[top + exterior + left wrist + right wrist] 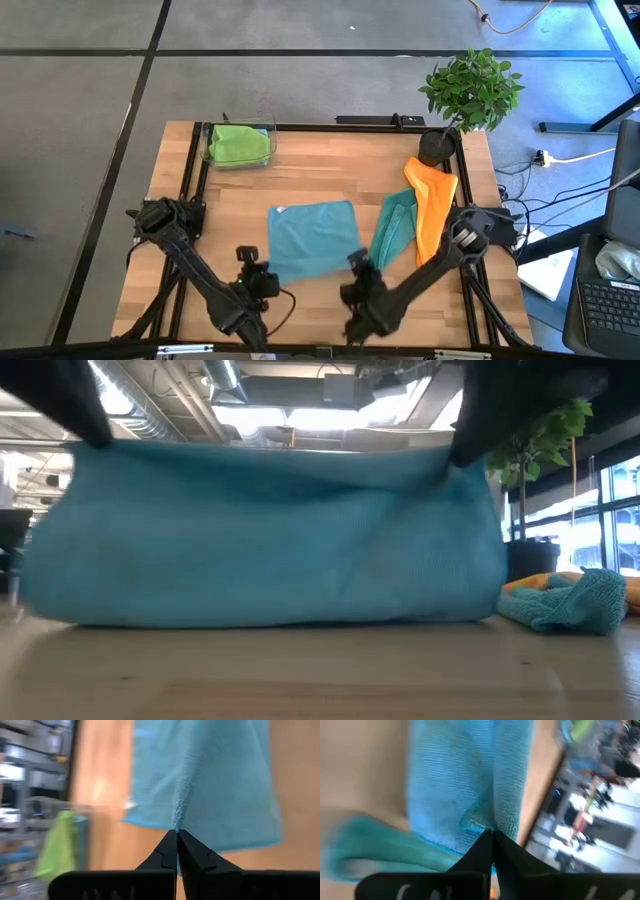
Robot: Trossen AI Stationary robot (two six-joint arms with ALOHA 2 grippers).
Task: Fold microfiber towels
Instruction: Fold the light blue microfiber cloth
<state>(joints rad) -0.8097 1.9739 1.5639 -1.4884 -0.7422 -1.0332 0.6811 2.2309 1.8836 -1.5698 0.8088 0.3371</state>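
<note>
Clear bin (262, 131) at table's far left corner held the lime green towel (239, 145); no readable labels or writing. Light blue towel (313, 239) sat mid-table w/ near edge lifted. Left gripper (177, 833) & right gripper (490, 833) were both pinched shut on that edge, one corner each. Teal towel (394, 227) & orange towel (433, 203) lay to the right.

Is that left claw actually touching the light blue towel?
Touching: in the left wrist view the left gripper is shut, pinching the light blue towel at its edge.
</note>
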